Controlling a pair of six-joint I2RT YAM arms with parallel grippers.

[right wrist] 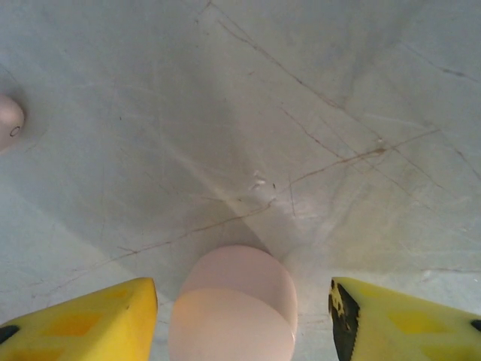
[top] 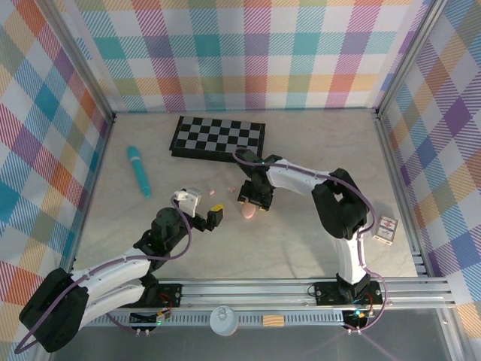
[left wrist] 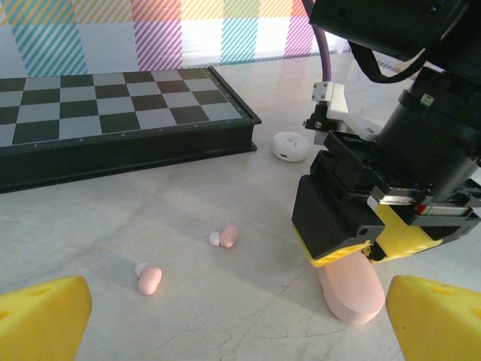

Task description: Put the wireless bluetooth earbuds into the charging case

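Barely begun: two tiny pale pink plastic earbuds lie loose on the pale marbled table, none in the pink pebble-shaped case. Jaws of right gripper straddle case, not touching; left gripper wide, empty.

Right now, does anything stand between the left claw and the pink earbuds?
Nothing visible does. Both earbuds lie on bare table ahead of the open left claw; the right claw straddles the pink case beside them.

Black checkerboard at the far side, teal stick left of it; small box far right
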